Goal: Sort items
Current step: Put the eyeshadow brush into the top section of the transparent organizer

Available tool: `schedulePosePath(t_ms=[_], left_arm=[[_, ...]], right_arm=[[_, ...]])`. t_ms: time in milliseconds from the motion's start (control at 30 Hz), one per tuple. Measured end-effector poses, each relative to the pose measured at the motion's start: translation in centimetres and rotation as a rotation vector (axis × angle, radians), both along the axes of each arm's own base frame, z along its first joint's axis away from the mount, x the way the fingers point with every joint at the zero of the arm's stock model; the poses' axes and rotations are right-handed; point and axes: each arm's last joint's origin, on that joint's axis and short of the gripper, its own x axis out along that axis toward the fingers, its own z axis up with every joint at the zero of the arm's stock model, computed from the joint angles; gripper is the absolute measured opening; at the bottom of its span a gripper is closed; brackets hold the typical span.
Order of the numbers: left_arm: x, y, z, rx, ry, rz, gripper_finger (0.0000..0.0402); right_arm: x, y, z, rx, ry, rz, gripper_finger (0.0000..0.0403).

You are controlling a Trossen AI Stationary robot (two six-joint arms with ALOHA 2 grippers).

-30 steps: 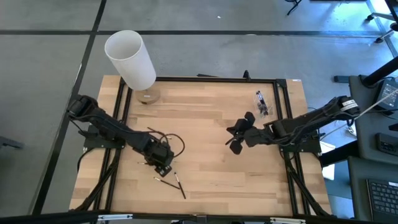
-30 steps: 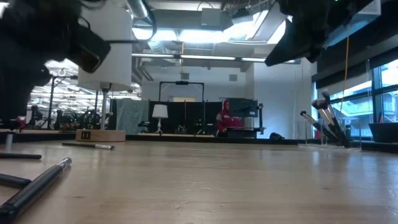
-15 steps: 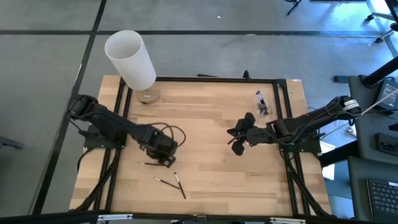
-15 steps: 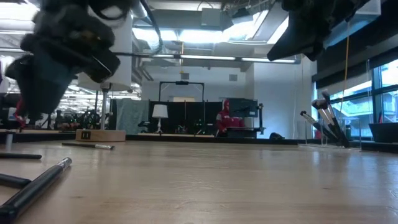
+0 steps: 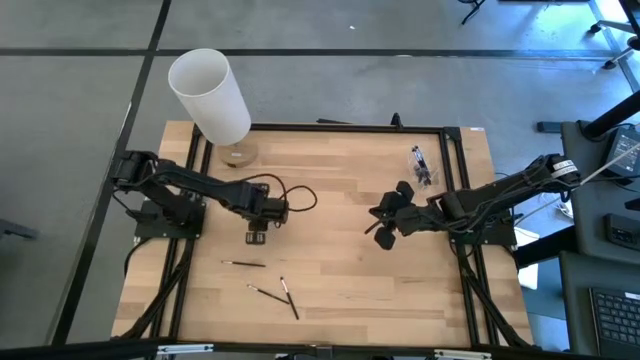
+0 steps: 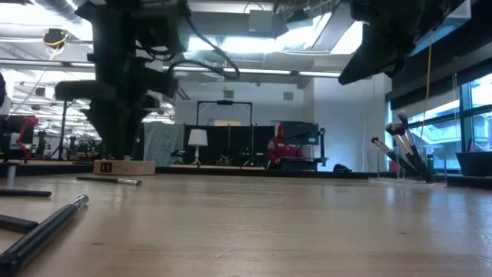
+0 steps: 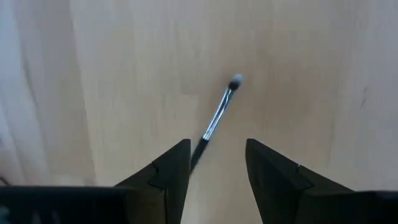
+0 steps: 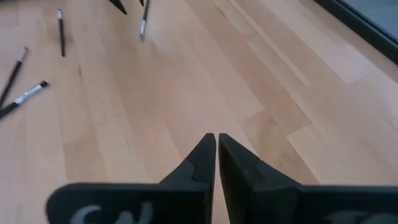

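Observation:
One slim dark-handled brush with a pale tip [image 7: 221, 109] lies on the wooden table under my left gripper; it also shows in the low view [image 6: 108, 181] and the right wrist view [image 8: 143, 26]. My left gripper [image 7: 216, 144] is open and points down, a finger on either side of the brush's handle end, above the table [image 5: 257, 236]. Three more brushes lie toward the near edge: one [image 5: 243, 264], a second [image 5: 262, 292] and a third [image 5: 290, 300]. My right gripper [image 8: 216, 138] is shut and empty above the table's right middle [image 5: 382, 228].
A big white cylinder [image 5: 210, 95] stands on a wooden base [image 5: 238, 155] at the far left corner. Several brushes stand in a clear holder [image 5: 422, 167] at the far right, also in the low view [image 6: 403, 150]. Bare wood lies between the two arms.
My left gripper has gone from over the brushes by the near edge toward the far edge and a little to the right, and now stands over the single brush. The brushes on the table have stayed where they were.

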Motion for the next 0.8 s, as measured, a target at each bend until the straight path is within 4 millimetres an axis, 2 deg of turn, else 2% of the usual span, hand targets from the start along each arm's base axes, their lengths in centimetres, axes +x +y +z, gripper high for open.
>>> schedulePosePath(t_ms=[267,500,600,800], left_arm=[[-1.0,1.5,-2.5,0.015,0.13,-0.145,0.015],[-2.2,2.9,-3.9,0.037,0.159,-0.098,0.0144],[-2.5,3.1,-4.2,0.013,0.152,-0.087,0.0125],[-2.4,3.1,-4.3,-0.006,0.137,-0.066,0.0062]], right_arm=[[-0.3,-0.1,-0.3,0.01,0.031,-0.027,0.0021],[-0.3,-0.1,-0.3,0.013,0.027,-0.029,0.0021],[-0.3,-0.1,-0.3,0.013,0.026,-0.029,0.0021],[-0.3,-0.1,-0.3,0.013,0.026,-0.029,0.0021]])
